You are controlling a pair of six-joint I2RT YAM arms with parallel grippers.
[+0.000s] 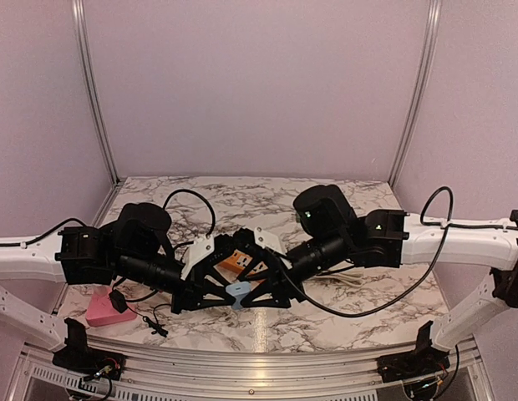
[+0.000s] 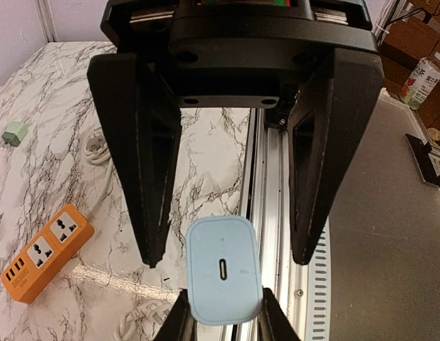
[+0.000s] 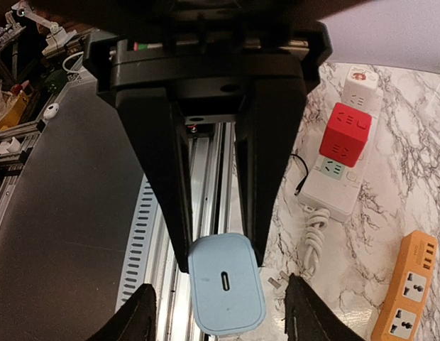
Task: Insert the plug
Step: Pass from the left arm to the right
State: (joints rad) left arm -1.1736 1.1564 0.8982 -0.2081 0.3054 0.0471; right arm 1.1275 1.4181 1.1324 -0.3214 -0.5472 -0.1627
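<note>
left tool pinches the pale blue plastic plug; right tool spread either side, untouching; a skewed squeeze or early release could drop it

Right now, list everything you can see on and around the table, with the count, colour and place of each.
plug: one, light blue, off the table, clamped in the left gripper
orange power strip: one, orange, flat on the table
white power strip: one, white, flat on the table
red cube adapter: one, red, on the white power strip
white cube adapter: one, white, just past the red one
small adapter: one, green, lying alone on the table
pink block: one, pink, near left corner
table: one, marble-patterned
left gripper: one, black, shut on the plug
right gripper: one, black, open, fingers either side of the plug without touching
</note>
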